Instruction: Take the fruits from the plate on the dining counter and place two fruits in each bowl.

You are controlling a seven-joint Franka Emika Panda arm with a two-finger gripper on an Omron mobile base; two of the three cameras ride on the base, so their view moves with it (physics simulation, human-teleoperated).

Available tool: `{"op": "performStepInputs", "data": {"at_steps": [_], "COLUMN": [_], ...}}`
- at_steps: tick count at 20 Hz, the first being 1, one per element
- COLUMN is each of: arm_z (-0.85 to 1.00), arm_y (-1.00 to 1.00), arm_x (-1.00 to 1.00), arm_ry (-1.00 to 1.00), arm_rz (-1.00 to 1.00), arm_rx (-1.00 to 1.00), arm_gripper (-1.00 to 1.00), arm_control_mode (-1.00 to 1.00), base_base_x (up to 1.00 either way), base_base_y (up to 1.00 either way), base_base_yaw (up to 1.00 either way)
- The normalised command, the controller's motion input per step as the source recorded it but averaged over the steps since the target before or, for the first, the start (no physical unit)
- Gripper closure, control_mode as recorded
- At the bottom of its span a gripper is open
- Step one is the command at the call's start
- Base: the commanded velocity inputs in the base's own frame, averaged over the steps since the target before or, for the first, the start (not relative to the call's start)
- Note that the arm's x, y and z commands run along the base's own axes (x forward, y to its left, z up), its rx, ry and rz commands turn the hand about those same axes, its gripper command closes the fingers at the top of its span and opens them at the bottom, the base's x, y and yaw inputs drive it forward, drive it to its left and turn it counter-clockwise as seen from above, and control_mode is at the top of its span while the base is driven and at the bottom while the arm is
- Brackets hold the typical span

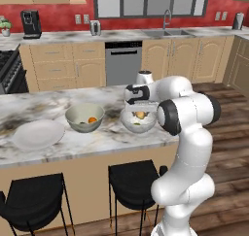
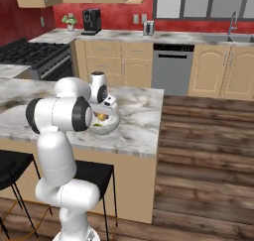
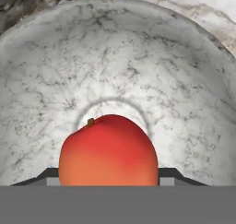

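The hand (image 3: pixel 109 184) is clenched on the peach (image 3: pixel 109 151), its dark tips showing at either side of the fruit, and holds it just above the floor of the speckled bowl (image 3: pixel 184 103). From the base views that bowl (image 1: pixel 127 124) sits on the bench (image 1: pixel 92 143) with a yellow-green fruit (image 1: pixel 136 123) low in it. Just left of it the grey-green bowl (image 1: pixel 78 114) holds an orange (image 1: pixel 92 120). Farther left lies the white plate (image 1: pixel 38 134), bare.
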Motion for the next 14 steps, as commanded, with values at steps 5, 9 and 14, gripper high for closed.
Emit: {"op": "performStepInputs", "data": {"at_steps": [5,9,14], "arm_z": [-0.18,-0.42,-0.02], "arm_y": [0.00,0.00,0.00], "arm_x": [0.00,0.00,0.00], "arm_ry": [0.00,0.00,0.00], "arm_rz": [0.00,0.00,0.00], "arm_rx": [0.00,0.00,0.00], "arm_gripper": [1.00,1.00,-1.00], "arm_control_mode": [-1.00,-1.00,-1.00], "base_base_x": [0.00,0.00,0.00], "base_base_y": [0.00,0.00,0.00], "base_base_yaw": [0.00,0.00,0.00]}}
